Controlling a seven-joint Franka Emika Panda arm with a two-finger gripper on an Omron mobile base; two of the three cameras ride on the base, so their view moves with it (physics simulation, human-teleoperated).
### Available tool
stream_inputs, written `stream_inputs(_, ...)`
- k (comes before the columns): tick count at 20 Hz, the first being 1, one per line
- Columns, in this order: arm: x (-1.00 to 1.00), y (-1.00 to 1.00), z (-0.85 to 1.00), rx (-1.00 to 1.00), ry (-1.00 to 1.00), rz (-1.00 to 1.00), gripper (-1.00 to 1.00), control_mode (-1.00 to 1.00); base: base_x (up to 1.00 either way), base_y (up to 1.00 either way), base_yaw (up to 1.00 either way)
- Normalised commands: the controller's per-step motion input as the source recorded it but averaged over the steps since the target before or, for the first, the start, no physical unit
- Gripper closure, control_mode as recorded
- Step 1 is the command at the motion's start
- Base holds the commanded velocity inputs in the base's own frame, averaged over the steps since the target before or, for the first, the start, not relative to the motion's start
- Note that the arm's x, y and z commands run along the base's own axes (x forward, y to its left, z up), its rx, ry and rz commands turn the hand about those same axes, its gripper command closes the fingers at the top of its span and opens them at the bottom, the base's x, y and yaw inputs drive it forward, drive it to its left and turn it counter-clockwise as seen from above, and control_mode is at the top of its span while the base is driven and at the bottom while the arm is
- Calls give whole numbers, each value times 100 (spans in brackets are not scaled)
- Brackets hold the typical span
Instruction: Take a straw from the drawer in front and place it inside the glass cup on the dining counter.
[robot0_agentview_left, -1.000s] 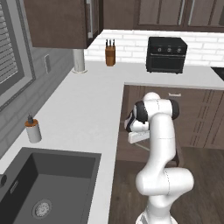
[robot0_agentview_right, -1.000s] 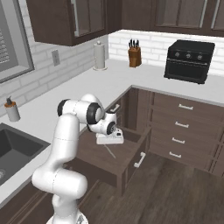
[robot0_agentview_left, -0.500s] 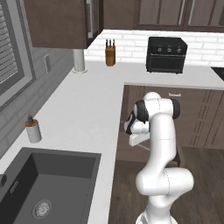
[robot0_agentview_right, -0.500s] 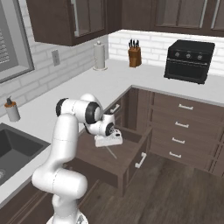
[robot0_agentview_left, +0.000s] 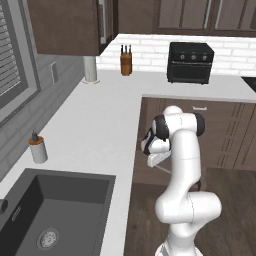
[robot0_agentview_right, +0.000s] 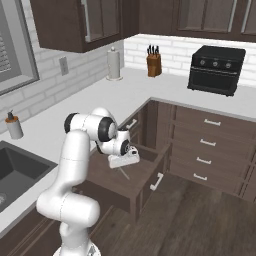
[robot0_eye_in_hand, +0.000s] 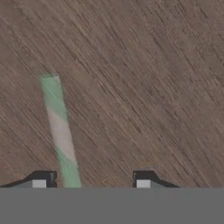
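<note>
While I reached into the open drawer (robot0_agentview_right: 142, 172): straw (robot0_eye_in_hand: 60, 131) pickup.
My gripper (robot0_eye_in_hand: 92, 179) stood part-open, empty; straw lay flat on the drawer floor beside one fingertip — I judged centring necessary before closing.

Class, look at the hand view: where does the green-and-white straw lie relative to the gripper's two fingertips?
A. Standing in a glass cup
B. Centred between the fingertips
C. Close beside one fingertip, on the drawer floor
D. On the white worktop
C: the straw lies flat on the wood floor of the drawer, running down close beside one fingertip, not centred in the gripper.
</note>
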Motion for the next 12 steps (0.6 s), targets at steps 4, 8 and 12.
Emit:
stream_inputs(4, -1, 0, -58, 0, 0, 9, -100, -100, 0, 0, 0)
stream_inputs(8, -13, 0, -61, 0, 0, 7, -100, -100, 0, 0, 0)
stream_inputs(12, -15, 0, -65, 0, 0, 4, 100, -100, 0, 0, 0)
